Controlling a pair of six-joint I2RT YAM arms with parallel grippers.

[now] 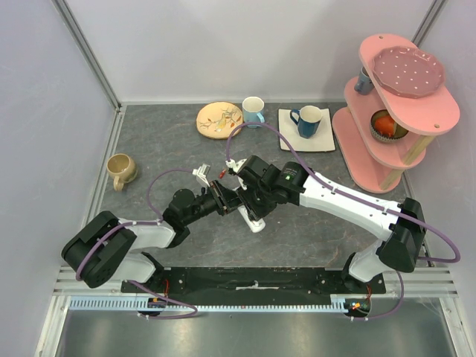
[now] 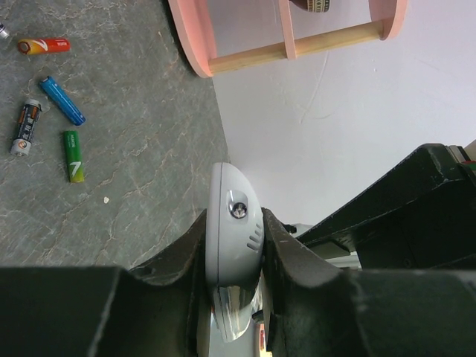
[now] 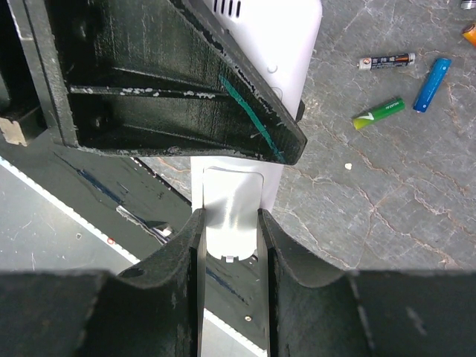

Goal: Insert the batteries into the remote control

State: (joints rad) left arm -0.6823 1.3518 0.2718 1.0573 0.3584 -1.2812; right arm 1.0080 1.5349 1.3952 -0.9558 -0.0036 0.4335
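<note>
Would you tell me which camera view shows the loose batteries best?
The left wrist view: four batteries lie whole and unobstructed, red, blue, grey and green. The right wrist view shows three whole, with an orange one cut by the edge; in the top view I cannot make any out.

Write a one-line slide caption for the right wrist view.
Right gripper clamps the remote control's battery cover; green battery, blue battery and dark grey battery lie loose on the table.
</note>
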